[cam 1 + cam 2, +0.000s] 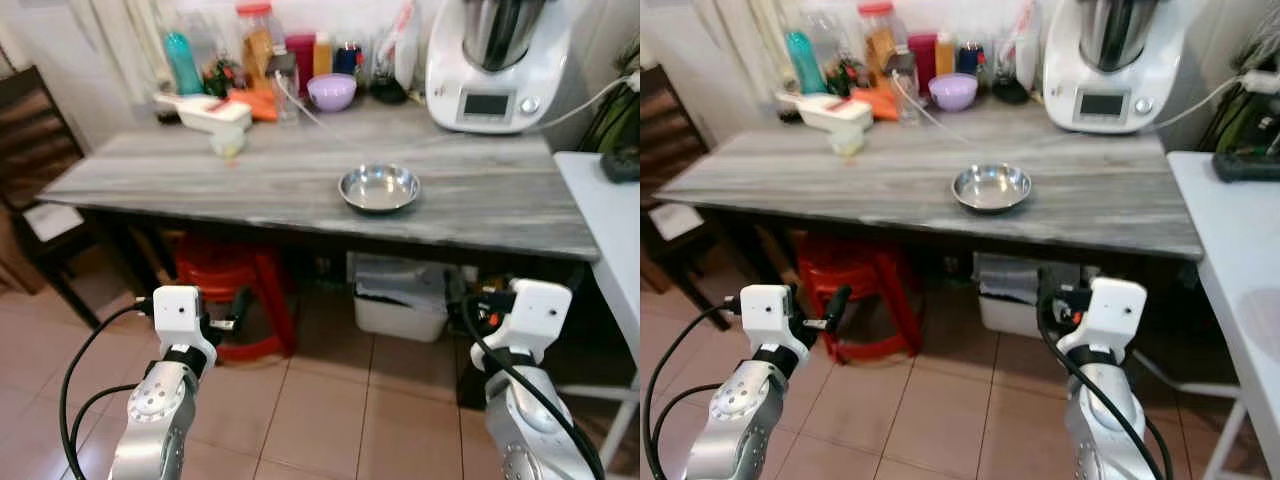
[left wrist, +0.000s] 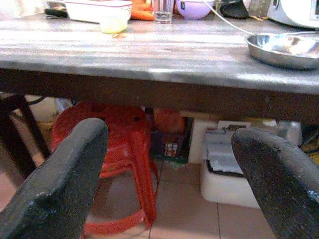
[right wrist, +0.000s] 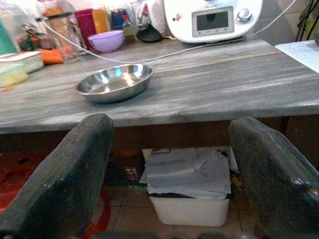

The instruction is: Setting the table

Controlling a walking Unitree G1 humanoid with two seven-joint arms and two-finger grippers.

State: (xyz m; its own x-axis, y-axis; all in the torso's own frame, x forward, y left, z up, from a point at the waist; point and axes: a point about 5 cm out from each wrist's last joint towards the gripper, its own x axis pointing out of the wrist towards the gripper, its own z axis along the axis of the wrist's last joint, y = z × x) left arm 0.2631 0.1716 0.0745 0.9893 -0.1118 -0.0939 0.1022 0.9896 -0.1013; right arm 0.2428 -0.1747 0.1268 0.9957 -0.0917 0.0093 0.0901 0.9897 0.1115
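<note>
Both spread-fingered grippers, left [image 2: 164, 174] and right [image 3: 169, 169], face upright round steel bowl [image 1: 379, 187].

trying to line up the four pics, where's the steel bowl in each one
Left eye: steel bowl mid-table, right of centre.
Right eye: bowl near centre.
Left wrist: bowl at right edge, cut off.
Right wrist: bowl left of centre.
Shared landmark: white kitchen machine behind it.

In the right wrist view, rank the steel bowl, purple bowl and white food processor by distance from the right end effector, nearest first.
1. Steel bowl, near the table's front edge.
2. Purple bowl and white food processor, both at the back; too close to call.
</note>
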